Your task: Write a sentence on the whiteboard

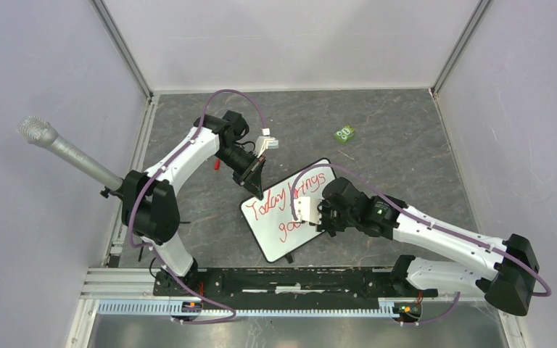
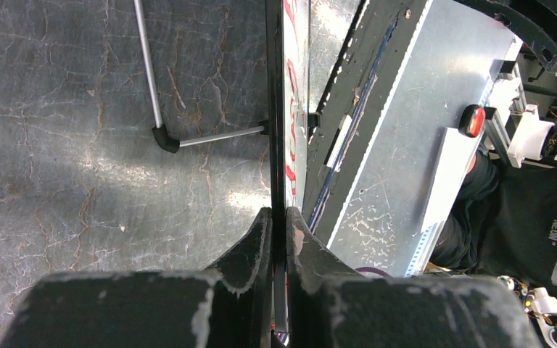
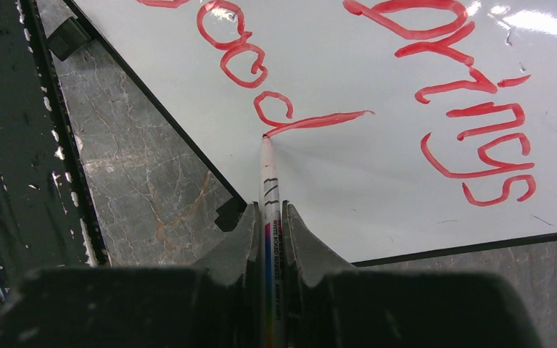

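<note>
The whiteboard (image 1: 272,233) lies slanted on the grey table between the arms. On it runs the sentence (image 1: 284,199) in red marker, "Today brings" with "good" below. My left gripper (image 1: 259,190) is shut on the board's far-left rim. In the left wrist view that rim (image 2: 278,130) runs edge-on between the fingertips (image 2: 279,212). My right gripper (image 3: 268,206) is shut on a white marker pen (image 3: 268,174). Its tip touches the whiteboard (image 3: 348,181) at the red stroke that ends "good" (image 3: 243,61). In the top view the right gripper (image 1: 318,217) hovers over the board's right half.
A small green object (image 1: 345,133) lies on the table at the back right. A grey microphone (image 1: 65,151) juts in from the left wall. A small red piece (image 1: 217,164) lies under the left arm. The black base rail (image 1: 283,279) borders the near edge, close to the board's corner.
</note>
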You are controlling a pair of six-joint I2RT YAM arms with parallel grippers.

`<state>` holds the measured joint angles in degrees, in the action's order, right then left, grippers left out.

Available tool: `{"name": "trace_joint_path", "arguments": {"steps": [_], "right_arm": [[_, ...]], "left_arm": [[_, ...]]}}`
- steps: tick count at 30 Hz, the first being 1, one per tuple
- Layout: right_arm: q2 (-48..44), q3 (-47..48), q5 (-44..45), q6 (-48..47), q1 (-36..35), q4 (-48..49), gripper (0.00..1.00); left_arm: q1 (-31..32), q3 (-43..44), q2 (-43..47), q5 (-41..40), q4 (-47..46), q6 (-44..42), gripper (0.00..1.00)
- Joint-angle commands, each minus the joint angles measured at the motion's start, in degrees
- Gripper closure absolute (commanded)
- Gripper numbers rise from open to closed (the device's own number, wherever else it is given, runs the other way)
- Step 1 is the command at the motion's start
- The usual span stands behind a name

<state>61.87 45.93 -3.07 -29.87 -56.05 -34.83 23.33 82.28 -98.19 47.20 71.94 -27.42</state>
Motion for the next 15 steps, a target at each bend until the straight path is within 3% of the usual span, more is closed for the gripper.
{"name": "trace_joint_path", "arguments": {"steps": [1,15], "right_arm": [[0.0,-0.6,1.8,-1.1,0.1,0.6,1.0],[-3.5,3.3,-0.9,-0.7,0.2,-1.7,1.0]], "left_arm": [[0.3,-0.6,0.9,0.0,-1.8,0.4,0.98],[0.4,-0.5,0.9,0.2,-1.7,0.5,0.98]]}}
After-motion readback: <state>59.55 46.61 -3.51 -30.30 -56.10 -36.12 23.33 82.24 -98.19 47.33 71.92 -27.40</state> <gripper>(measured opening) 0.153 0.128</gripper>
